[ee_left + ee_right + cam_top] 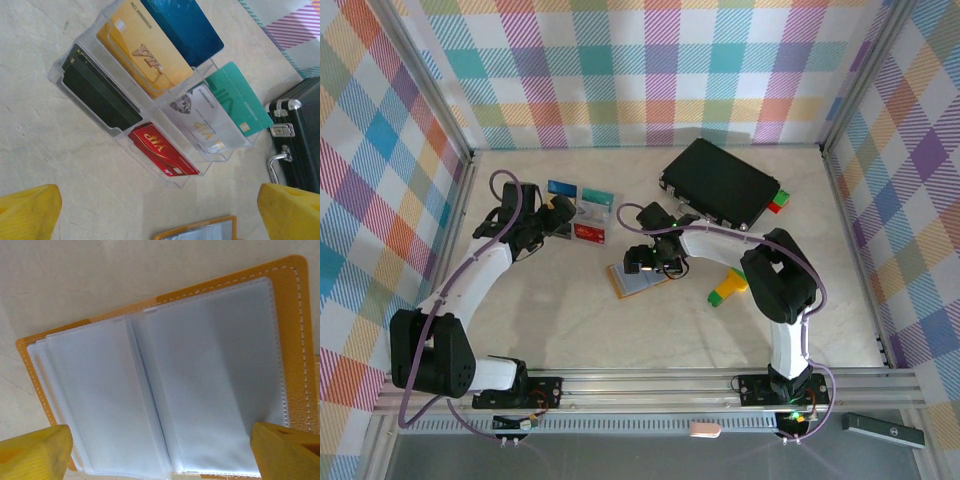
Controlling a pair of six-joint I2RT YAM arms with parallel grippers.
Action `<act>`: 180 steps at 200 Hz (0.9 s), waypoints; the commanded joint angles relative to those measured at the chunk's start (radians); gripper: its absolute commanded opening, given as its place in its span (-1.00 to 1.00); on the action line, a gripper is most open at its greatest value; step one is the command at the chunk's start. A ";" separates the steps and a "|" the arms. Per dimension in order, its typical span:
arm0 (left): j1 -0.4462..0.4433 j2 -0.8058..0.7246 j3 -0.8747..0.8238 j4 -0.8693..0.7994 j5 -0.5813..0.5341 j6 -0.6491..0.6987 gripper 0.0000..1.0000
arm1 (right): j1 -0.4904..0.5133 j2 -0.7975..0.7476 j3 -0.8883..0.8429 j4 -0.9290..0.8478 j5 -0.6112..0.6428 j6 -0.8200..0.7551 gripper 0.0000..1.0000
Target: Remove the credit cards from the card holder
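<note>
The card holder (200, 380) lies open on the counter (570, 330), pale blue-white pockets facing up inside a stitched orange border. Its near edge is cut off in the right wrist view. The right jaws stand wide apart and cover its two lower corners, so I cannot tell whether they touch it. The credit cards (150, 75) sit in a clear tray (120, 139), beyond the card holder and to its left, apart from it. The left jaws are also spread wide, above the left side of the tray. "VIP" reads on the yellow card (145, 52), the red card (160, 150), the grey-white card (202, 120) and the teal card (240, 100). A "NO." line runs along the yellow and grey-white ones, its digits too small to be sure of. The blue card (187, 27) is cut off at the top, and the dark card (100, 95) is too dim to read. The black case (302, 135), beyond the card holder and to its right, is cut off by the frame edge.
</note>
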 commanded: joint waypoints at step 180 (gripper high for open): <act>0.013 -0.012 -0.043 -0.019 0.086 -0.014 0.99 | 0.097 0.068 0.161 -0.171 0.107 -0.038 0.70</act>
